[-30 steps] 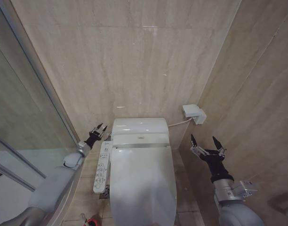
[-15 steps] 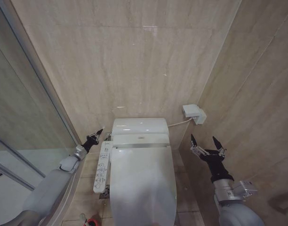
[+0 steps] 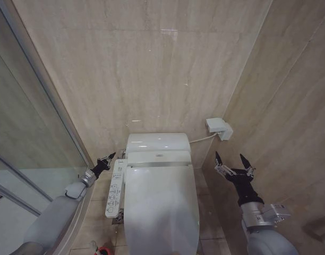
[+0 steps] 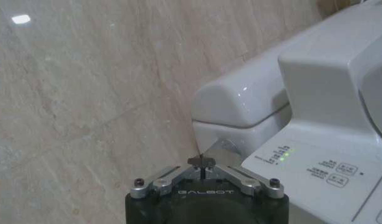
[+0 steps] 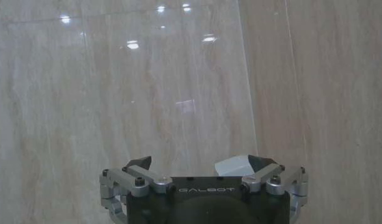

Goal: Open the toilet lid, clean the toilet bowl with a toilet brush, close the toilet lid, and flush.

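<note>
lid (image 3: 161, 204) down | left gripper (image 3: 106, 160) pinched empty just left of it; right gripper (image 3: 232, 161) spread, right | judgement: stage unclear

The left arm reaches up from seven o'clock in the head view, its left gripper (image 3: 105, 160) pointing toward one o'clock, fingers closed together. The right arm rises from five o'clock, its right gripper (image 3: 233, 161) spread wide toward twelve.
</note>
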